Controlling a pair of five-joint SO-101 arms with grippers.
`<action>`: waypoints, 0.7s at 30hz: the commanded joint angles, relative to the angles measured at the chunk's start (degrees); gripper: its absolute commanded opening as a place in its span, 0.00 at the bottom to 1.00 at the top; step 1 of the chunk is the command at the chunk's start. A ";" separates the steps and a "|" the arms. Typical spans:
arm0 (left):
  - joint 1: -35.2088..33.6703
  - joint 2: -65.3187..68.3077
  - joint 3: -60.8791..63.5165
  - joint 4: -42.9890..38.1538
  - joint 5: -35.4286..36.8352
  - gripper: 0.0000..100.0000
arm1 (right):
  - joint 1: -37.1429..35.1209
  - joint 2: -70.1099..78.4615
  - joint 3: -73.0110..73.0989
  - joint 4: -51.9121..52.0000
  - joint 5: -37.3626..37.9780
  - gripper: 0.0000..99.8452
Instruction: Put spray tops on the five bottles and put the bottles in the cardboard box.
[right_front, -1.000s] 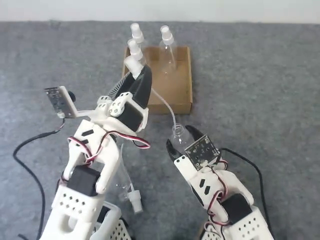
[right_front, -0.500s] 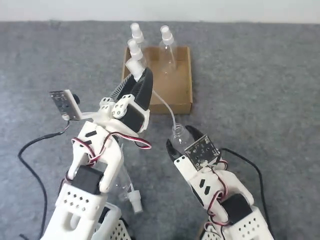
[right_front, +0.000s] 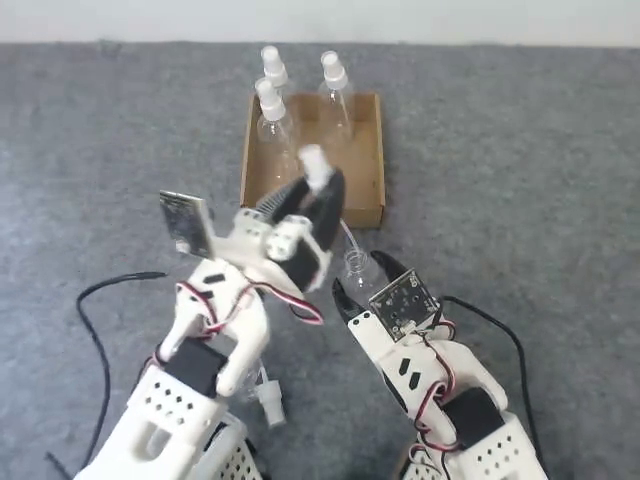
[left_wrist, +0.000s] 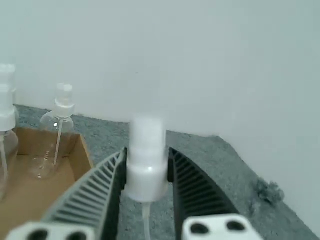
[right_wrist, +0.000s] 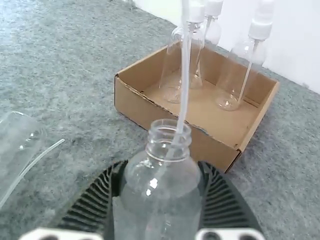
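Three capped bottles (right_front: 275, 118) in cardboard box (right_front: 366, 195), twelve o'clock. My right gripper (right_wrist: 161, 175) clamps fourth bottle (right_wrist: 164, 147), left gripper (left_wrist: 145, 162) pinches spray top (left_wrist: 147, 135); fifth bottle (right_wrist: 17, 132) outstanding.

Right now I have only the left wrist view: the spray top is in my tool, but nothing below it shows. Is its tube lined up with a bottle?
Observer: Yes. In the right wrist view the tube runs down into the open neck of the bottle gripped by the right tool.
Operator: Is the top seated on the neck yet?
Observer: No. From the high view the spray top sits well above the neck, with a stretch of bare tube between them.
Operator: Is anything else waiting on the carpet?
Observer: One uncapped bottle lies on its side near the left arm, with a loose spray top beside it.
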 joint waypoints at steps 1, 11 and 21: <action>2.11 -1.23 -0.48 -1.58 -2.81 0.01 | -0.22 -1.36 -0.79 -1.71 0.88 0.01; 2.55 -1.05 -0.40 1.14 -3.25 0.01 | 3.56 -1.36 -0.79 -2.95 0.88 0.01; 5.10 -0.88 1.80 1.05 -8.18 0.01 | 4.35 -1.36 -0.79 -2.59 0.88 0.01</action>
